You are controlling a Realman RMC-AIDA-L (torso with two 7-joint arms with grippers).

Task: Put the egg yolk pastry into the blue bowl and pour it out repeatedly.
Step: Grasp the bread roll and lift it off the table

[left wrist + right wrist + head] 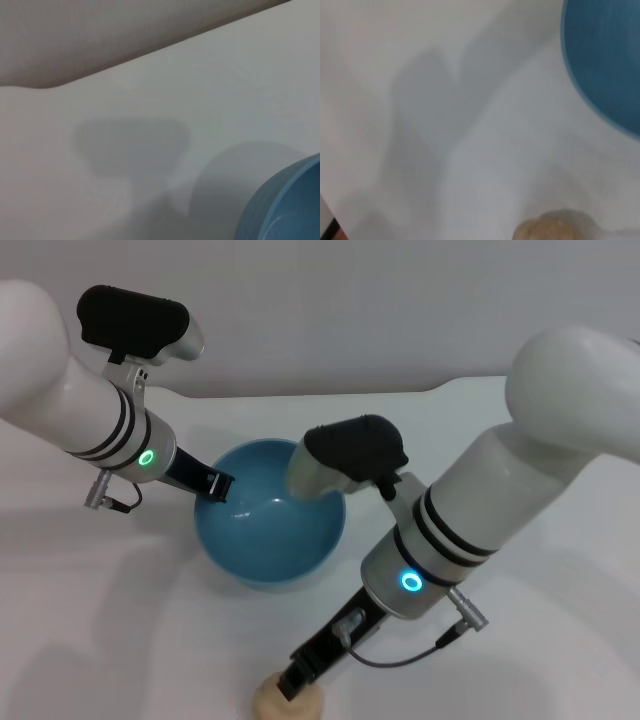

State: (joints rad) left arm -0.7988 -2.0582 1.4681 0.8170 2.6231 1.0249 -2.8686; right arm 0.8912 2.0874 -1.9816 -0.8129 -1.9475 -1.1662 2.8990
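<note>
The blue bowl [270, 525] stands upright in the middle of the white table, and its inside looks empty. My left gripper [213, 483] is at the bowl's left rim and shut. A part of the bowl's outside shows in the left wrist view [285, 205] and in the right wrist view [605, 60]. The egg yolk pastry [282, 702] lies on the table at the near edge, in front of the bowl. My right gripper [300, 677] is down on the pastry. The pastry also shows in the right wrist view [555, 229].
The white table [520, 660] ends at a far edge with a curved corner [45, 87], and a grey wall lies beyond it. My right forearm [450, 530] hangs over the bowl's right side.
</note>
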